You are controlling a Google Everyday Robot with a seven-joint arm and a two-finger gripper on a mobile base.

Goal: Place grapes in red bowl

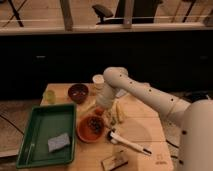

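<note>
The red bowl (pixel 85 134) stands on the wooden table just right of the green tray. The grapes (pixel 93 125), a small dark cluster, lie inside it. My gripper (pixel 101 109) hangs at the end of the white arm, just above the bowl's far right rim and a little above the grapes. I cannot make out anything held in it.
A green tray (pixel 35 131) with a grey sponge (pixel 58 142) lies at the left. A dark maroon bowl (pixel 78 93), a white cup (pixel 98 81) and a small green cup (pixel 49 96) stand at the back. Pale yellow items (pixel 117 111), a white brush (pixel 127 142) and a small box (pixel 114 162) lie to the right and front.
</note>
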